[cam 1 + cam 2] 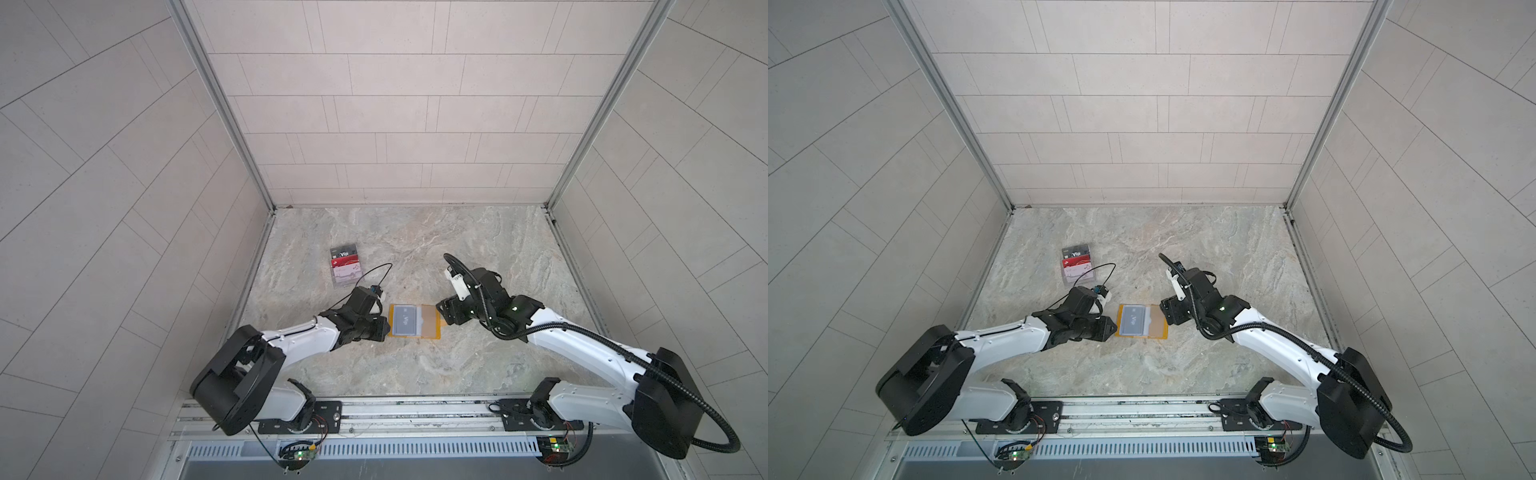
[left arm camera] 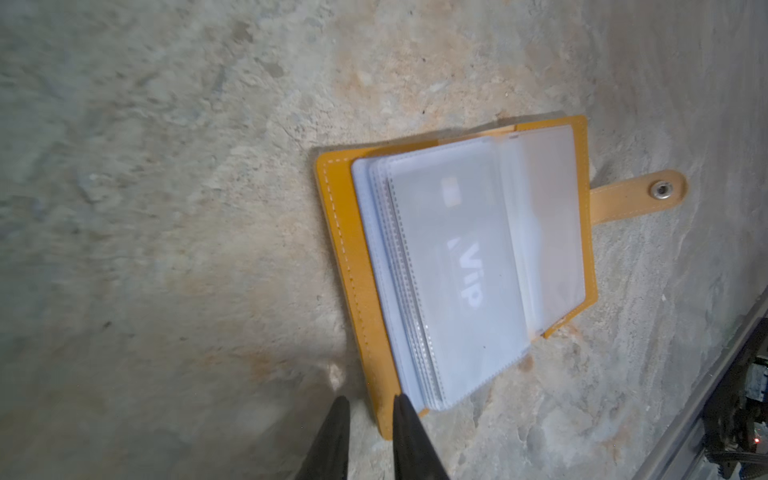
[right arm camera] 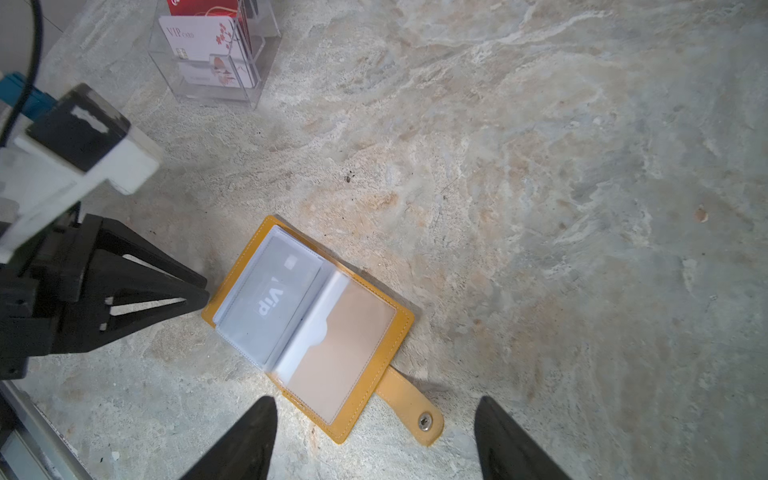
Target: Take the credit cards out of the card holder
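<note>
Holder [image 1: 432, 333] lies open and flat on the table [image 1: 415, 249], between my left gripper [image 1: 384, 327] and right gripper [image 1: 441, 312]. A grey Vip card [image 2: 465, 266] sits in its top sleeve [image 2: 457, 374], on the page nearer my left gripper. My left fingers [image 2: 411, 440] are parted only narrowly, nothing between them, tips at the holder's cover edge. My right fingers [image 3: 253, 440] are spread wide and empty, to either side of the holder's snap tab [image 3: 415, 411]. A clear card-filled stand [image 1: 345, 274] sits well apart from the holder, beyond my left gripper.
</note>
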Robot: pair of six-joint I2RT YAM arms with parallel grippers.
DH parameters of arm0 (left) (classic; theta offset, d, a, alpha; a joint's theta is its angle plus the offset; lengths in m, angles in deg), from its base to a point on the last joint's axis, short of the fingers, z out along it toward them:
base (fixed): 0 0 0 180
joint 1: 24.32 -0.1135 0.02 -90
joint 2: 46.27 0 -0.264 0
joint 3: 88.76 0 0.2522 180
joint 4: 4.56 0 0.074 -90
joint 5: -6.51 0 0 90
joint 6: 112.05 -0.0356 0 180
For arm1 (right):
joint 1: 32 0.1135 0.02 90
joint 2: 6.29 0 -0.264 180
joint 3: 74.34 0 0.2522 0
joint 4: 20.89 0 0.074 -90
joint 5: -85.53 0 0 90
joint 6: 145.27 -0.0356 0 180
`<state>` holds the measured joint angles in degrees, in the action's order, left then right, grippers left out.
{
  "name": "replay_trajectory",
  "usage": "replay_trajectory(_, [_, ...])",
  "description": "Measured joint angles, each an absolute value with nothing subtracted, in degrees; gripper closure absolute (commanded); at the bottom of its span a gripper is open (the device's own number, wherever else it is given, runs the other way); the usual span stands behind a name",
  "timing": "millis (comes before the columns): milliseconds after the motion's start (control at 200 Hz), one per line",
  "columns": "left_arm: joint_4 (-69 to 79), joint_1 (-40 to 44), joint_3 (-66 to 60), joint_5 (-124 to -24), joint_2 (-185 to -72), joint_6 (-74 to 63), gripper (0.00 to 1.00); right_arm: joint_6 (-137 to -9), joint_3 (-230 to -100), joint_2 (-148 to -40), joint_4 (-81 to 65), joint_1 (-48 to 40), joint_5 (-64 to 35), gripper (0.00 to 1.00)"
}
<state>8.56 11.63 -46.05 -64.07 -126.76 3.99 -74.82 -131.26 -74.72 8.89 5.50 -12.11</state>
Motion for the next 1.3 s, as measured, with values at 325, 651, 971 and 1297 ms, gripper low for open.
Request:
replay_trajectory(325, [2.1, 15.3, -46.0, -62.9, -130.1, 5.6, 0.78, -74.8, -131.3, -74.7, 9.0, 5.5, -12.1, 0.23])
replay_trajectory(651, [4.1, 16.7, -45.5, -64.4, -129.1, 6.7, 0.84, -74.8, -131.4, -76.2, 9.1, 5.5, -11.8, 0.24])
replay_trajectory(971, [6.5, 16.7, -39.1, -66.4, -128.4, 5.2, 1.0, -75.1, -134.1, -82.3, 8.9, 7.9, -11.7, 0.25])
replay_trajectory(1297, [6.7, 16.7, -36.9, -65.8, -135.3, 6.1, 1.0, -76.0, -136.7, -90.2, 6.3, 11.0, -12.4, 0.26])
